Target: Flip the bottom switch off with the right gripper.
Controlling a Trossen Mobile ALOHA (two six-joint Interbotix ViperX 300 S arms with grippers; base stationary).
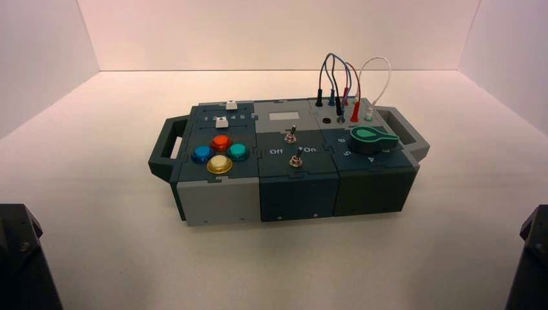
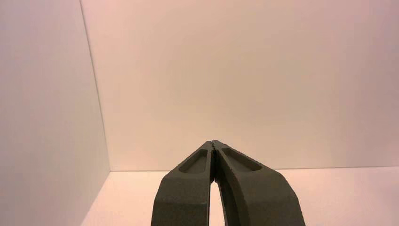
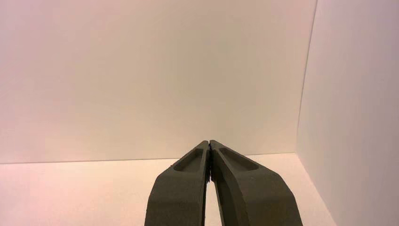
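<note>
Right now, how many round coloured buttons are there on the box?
4, all in the box's near left part: red button farthest back, blue button left, green button right, yellow button nearest. None of this cluster is hidden.

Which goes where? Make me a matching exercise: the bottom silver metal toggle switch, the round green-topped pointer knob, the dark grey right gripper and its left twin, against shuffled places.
1. Bottom toggle switch
2. Pointer knob
3. Right gripper
4. Left gripper

A. Parked on the robot's left, shut
B. Box's right section
C. Parked on the robot's right, shut
D. Box's middle section

1-D, 2-B, 3-C, 4-A
</note>
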